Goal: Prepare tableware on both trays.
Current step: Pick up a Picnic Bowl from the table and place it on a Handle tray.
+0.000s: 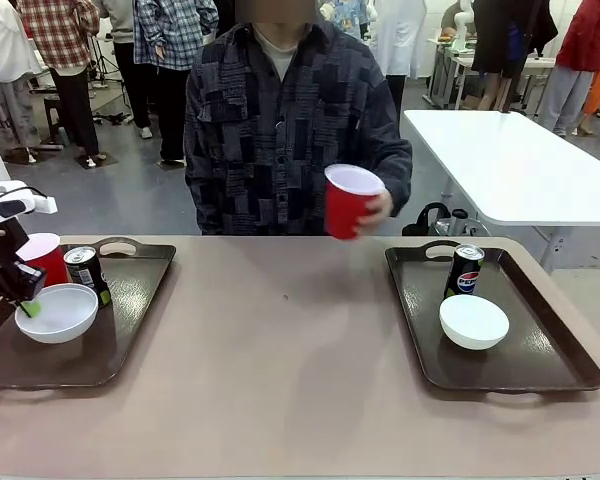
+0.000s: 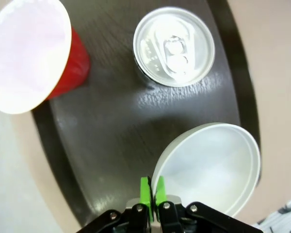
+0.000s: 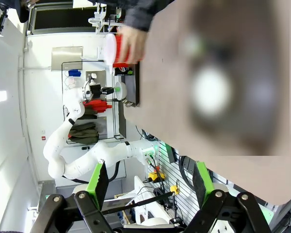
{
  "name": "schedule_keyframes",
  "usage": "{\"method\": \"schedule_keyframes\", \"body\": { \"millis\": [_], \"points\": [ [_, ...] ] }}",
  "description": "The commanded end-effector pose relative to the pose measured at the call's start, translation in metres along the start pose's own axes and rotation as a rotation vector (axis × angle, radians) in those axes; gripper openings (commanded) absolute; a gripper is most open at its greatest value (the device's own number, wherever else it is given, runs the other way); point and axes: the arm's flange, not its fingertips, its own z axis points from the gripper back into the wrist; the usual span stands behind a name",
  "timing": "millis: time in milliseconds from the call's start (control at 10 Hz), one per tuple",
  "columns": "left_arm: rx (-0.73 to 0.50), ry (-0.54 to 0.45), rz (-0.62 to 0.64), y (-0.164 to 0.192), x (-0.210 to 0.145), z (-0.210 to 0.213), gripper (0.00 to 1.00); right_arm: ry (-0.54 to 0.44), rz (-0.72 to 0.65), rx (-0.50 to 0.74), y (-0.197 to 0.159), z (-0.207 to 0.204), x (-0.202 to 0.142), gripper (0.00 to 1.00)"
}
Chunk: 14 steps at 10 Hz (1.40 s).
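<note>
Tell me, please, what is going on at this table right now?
Two trays are being set with tableware. The left tool is shut on the rim of the white bowl on the left tray, beside a red cup and a can. The right tray holds a Pepsi can and a second bowl. The person's hand holds another red cup above the table. The right tool is open.

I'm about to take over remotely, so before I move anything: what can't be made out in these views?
- Right wrist view: the right-hand dark brown tray and its white bowl are blurred; no detail.
- Front view: the left-hand dark brown tray is cut off by the picture's left edge.
- Front view: the left gripper hides part of the red plastic cup behind it.
</note>
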Motion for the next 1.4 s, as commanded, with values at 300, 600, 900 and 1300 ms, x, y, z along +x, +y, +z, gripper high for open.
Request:
{"method": "schedule_keyframes", "body": {
  "millis": [300, 600, 900, 1300],
  "points": [
    [0.012, -0.002, 0.046, -0.009, -0.018, -0.048, 0.04, -0.003, -0.008, -0.006, 0.001, 0.0, -0.002, 0.91],
    [0.019, 0.023, 0.043, -0.012, -0.019, -0.052, 0.34, -0.003, -0.008, -0.006, 0.001, 0.0, -0.002, 0.91],
    [0.007, 0.055, 0.039, -0.015, -0.021, -0.041, 1.0, -0.003, -0.008, -0.006, 0.001, 0.0, -0.002, 0.91],
    [0.023, 0.1, -0.01, -0.032, -0.034, -0.009, 0.64, -0.003, -0.008, -0.006, 0.001, 0.0, -0.002, 0.91]
  ]
}}
